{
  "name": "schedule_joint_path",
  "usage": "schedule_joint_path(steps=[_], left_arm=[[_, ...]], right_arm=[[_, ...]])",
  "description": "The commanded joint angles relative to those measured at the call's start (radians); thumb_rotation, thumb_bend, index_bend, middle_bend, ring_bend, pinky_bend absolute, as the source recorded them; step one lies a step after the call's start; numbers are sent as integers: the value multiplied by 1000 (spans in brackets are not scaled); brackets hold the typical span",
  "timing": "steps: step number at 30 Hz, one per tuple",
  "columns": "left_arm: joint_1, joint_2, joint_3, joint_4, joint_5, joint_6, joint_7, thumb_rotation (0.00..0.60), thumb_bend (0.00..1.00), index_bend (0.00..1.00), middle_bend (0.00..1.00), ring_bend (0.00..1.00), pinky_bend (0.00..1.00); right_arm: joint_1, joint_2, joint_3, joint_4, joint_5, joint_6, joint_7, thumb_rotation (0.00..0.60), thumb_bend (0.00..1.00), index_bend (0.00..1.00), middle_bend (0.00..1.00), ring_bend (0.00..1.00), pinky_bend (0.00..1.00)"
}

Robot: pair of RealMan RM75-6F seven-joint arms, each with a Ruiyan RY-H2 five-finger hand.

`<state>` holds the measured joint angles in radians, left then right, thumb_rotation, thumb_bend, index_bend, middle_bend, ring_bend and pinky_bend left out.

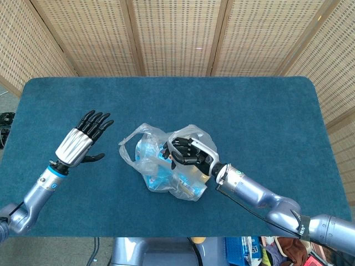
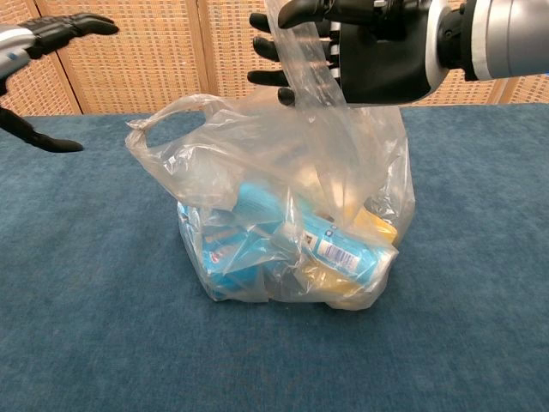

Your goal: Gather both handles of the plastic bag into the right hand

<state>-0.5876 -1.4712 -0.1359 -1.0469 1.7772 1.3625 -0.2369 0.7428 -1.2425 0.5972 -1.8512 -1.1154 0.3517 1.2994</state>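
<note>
A: Where is the plastic bag (image 1: pixel 166 169)?

B: Near the middle of the blue table (image 1: pixel 260 111), a little toward the robot. It stands upright, clear and crumpled, with blue packets (image 2: pixel 249 232) and a yellow packet (image 2: pixel 373 227) showing through its wall.

A: And its handles?

B: The right handle (image 2: pixel 304 69) rises as a stretched strip in the chest view, running up across the right hand (image 2: pixel 369 47) and looped over it. The left handle (image 2: pixel 163 129) is a free loop on the bag's left side, drooping outward with nothing touching it.

A: What are the right hand's fingers doing?

B: They are extended and slightly apart, pointing left, with the thumb above them. The strip hangs on the hand; I cannot tell for certain whether thumb and finger actually pinch it, though the plastic is pulled taut there.

A: The left hand?

B: The left hand (image 1: pixel 83 138) is raised above the table well to the left of the bag, palm down in the head view, fingers straight and spread, thumb out to the side, holding nothing. Behind the table stands a woven screen (image 1: pixel 177 33).
</note>
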Motion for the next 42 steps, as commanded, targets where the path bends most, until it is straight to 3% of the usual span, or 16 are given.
schedule_joint_path(steps=[1, 4, 16, 42], left_arm=[[-41, -55, 11, 66, 18, 4, -18, 600, 151, 8, 0, 0, 0], [-64, -87, 20, 106, 28, 12, -22, 600, 160, 10, 0, 0, 0], [-126, -196, 60, 305, 67, 86, -27, 600, 187, 11, 0, 0, 0], [-140, -300, 163, 637, 93, 246, -39, 600, 226, 17, 0, 0, 0]], right_arm=[[-4, 0, 6, -3, 7, -2, -8, 600, 611, 396, 526, 339, 469], [-8, -1, 13, -9, 12, -8, -16, 600, 606, 397, 524, 336, 354], [-24, -13, 43, -24, 6, -24, -50, 600, 345, 398, 504, 248, 267], [-56, -24, 93, -11, 40, -59, -88, 600, 363, 400, 504, 244, 263]])
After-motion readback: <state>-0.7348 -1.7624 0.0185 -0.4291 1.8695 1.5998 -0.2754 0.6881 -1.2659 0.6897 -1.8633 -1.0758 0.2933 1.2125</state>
